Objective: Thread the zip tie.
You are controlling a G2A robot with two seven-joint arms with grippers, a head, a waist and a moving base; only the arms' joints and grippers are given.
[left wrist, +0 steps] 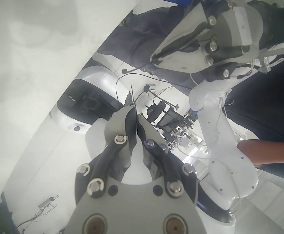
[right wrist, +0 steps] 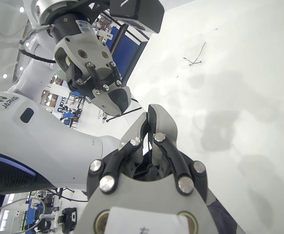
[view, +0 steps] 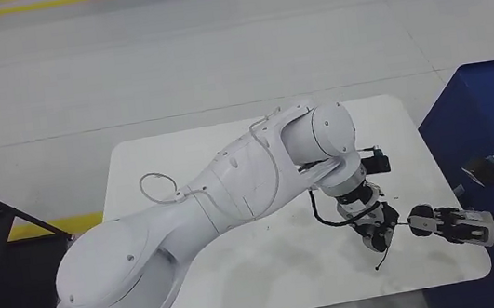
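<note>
— Left claw (left wrist: 135, 110) was clenched on the tie (left wrist: 117, 84), yes?

— Yes, pinched at its very tips, with a short black end poking out past them. The right claw (right wrist: 148, 113) was clamped too, a black strand caught between its pads.

— Where did that put the tie?

— In the air between the two, over the near right part of the table (view: 182, 162), touching nothing else. From the left claw the strap ran straight across to the right claw. A small blocky end stuck out there, the head (left wrist: 124, 71) I think. It was thin and hard to read, so I won't swear which end was which.

— How close were the claws?

— Near, tip facing tip, just apart.

— So which step was it?

— By my reckoning the pick-up was done and the threading proper was in hand. Both claws held the tie, but no loop was formed and the tail was not yet through the head.

— And next?

— Fine lining-up. The free tip would need to point square at the slot. Then one claw would feed it in while the other held the head steady. With a small tilt the tip would slide past, and a hard push might buckle the strap.

— Anything else around?

— A few thin black scraps (right wrist: 195, 61) lay on the table farther off.
</note>
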